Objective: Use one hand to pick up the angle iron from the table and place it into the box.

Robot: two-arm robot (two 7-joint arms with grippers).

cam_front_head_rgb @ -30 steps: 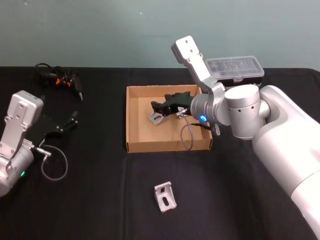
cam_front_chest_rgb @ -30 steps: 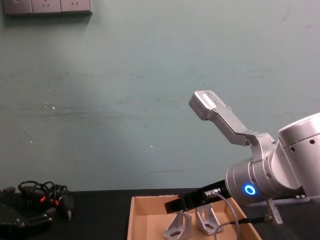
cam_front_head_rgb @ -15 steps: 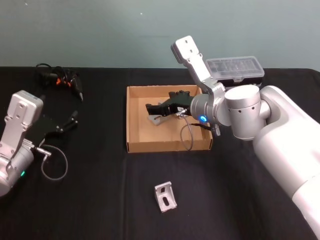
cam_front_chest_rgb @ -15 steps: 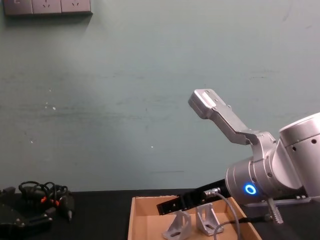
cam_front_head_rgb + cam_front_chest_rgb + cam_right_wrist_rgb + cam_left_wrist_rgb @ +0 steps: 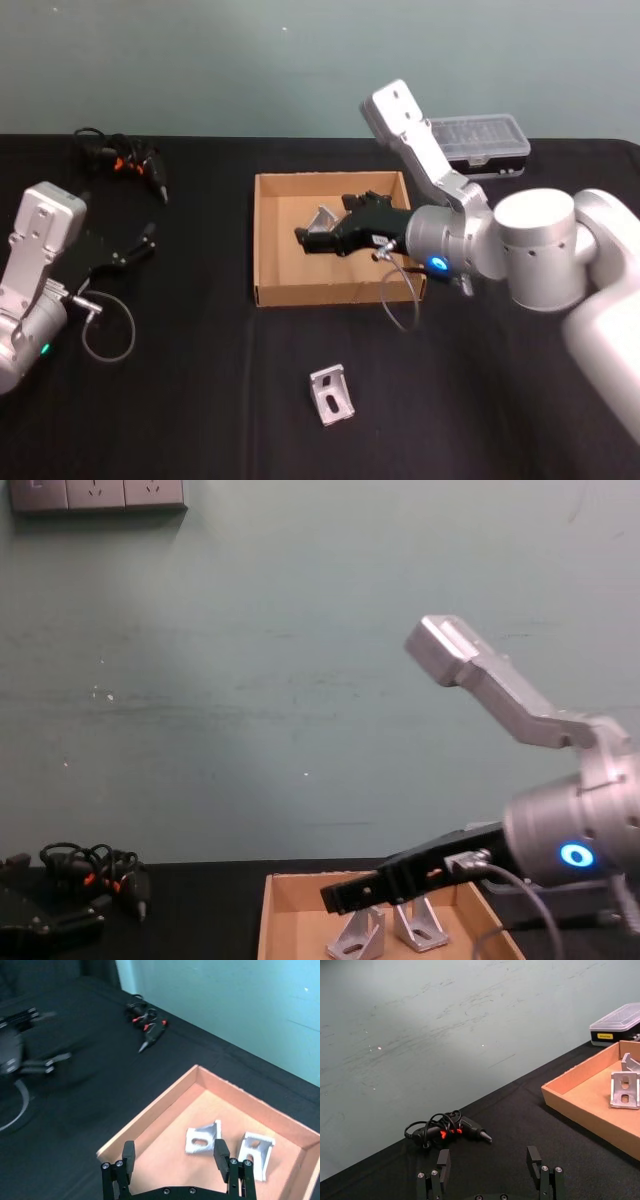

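- The right gripper (image 5: 174, 1156) hung over the box (image 5: 320, 294), its fingers spread wide, holding nothing
- Two angle irons (image 5: 202, 1138) stood side by side inside the box
- Another angle iron (image 5: 330, 394) lay on the table (image 5: 200, 400), in front of the box
- The left gripper (image 5: 489, 1162) sat parked at the left, fingers apart

Bench (image 5: 200, 400): flat matte black top, running the full width of the head view.

Directly on it:
- Tan cardboard box (image 5: 330, 293), low-walled and open-topped, around mid-bench.
- One silver angle iron (image 5: 331, 394), on the near side, well apart from the box's front wall.
- Clear-lidded plastic case (image 5: 478, 140), far right, just behind the box's right rear corner.
- Black corded device (image 5: 125, 160) with orange marks, far left, cable bundled against it.
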